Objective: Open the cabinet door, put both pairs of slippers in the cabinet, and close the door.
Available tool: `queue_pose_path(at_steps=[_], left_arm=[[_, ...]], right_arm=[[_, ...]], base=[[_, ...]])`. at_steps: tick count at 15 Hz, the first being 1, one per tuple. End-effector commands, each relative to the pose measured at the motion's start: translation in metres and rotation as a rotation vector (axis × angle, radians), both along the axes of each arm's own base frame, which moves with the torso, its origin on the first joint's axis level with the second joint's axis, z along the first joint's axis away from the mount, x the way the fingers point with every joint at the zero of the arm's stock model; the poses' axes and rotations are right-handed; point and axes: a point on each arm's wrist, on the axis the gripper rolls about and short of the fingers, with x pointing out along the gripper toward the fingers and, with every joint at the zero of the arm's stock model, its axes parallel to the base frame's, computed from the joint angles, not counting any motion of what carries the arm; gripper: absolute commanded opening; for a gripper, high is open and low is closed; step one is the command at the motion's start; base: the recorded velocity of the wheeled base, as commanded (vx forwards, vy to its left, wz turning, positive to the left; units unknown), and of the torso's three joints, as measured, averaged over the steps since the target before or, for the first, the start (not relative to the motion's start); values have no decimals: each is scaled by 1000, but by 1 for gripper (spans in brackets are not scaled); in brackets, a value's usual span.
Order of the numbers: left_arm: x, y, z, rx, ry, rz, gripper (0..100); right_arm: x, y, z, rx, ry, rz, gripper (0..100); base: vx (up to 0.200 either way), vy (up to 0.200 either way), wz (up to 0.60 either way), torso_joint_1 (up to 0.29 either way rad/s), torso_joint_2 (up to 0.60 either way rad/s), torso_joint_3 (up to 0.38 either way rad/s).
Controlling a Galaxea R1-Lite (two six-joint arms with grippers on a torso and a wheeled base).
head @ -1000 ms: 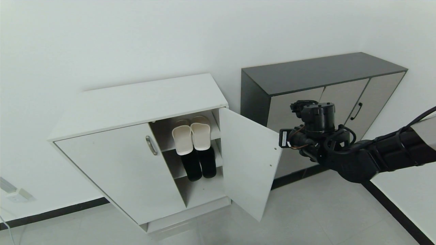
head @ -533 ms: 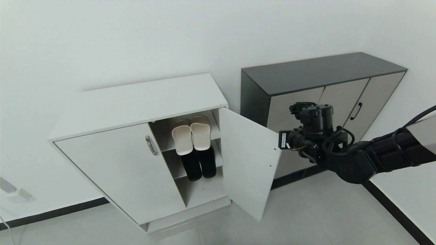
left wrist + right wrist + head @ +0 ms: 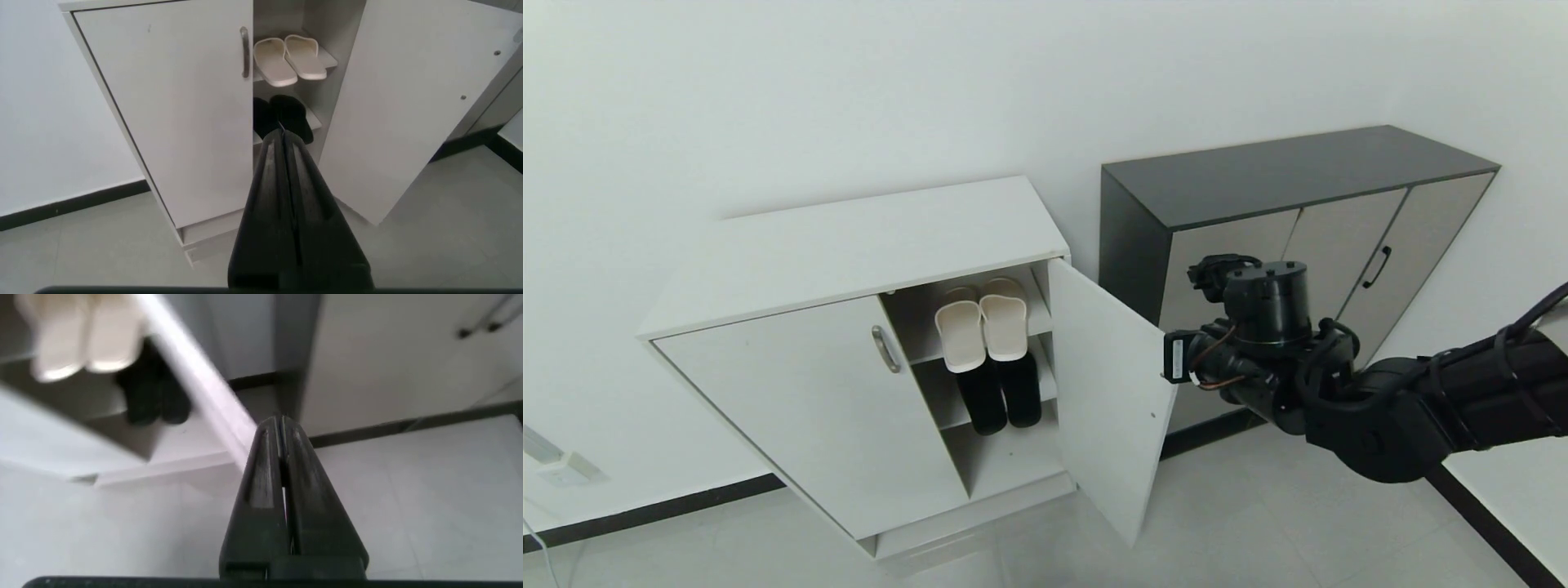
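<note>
So the right arm [image 3: 1421,400] is stretched out level, wrist [image 3: 1262,327] bent just behind the right tool [image 3: 283,429], its two fingers pressed flat together. The left tool [image 3: 283,143] looks the same, fingers pinched tight.

The white cabinet [image 3: 849,245] stands against the wall, its right door [image 3: 1107,392] hanging partly open. Inside, white slippers [image 3: 982,327] lie on the upper shelf, black slippers [image 3: 1001,400] on the shelf below

Far ends of the black slippers [image 3: 984,404] behind the white slippers [image 3: 961,335]; cabinet door edge [image 3: 200,371] blurred.
</note>
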Motion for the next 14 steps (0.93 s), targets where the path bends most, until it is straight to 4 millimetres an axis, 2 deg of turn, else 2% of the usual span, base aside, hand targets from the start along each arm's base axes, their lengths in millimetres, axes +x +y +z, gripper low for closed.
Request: queue_pose_path(at_steps=[1, 3, 7, 11, 14], left_arm=[[0, 0, 0, 0, 0, 1, 0], [0, 0, 0, 0, 1, 1, 0], [0, 0, 0, 0, 1, 1, 0], [0, 0, 0, 0, 1, 1, 0], [0, 0, 0, 0, 1, 1, 0]], right_arm=[[-19, 7, 13, 18, -22, 48, 0], [-26, 7, 17, 25, -28, 60, 0], [-17, 9, 1, -2, 4, 46, 0], [-18, 10, 0, -3, 5, 52, 0], [-12, 19, -15, -19, 34, 68, 0]], base=[[0, 0, 0, 0, 0, 0], [0, 0, 0, 0, 0, 0], [0, 0, 0, 0, 0, 0], [0, 0, 0, 0, 0, 0], [0, 0, 0, 0, 0, 0]])
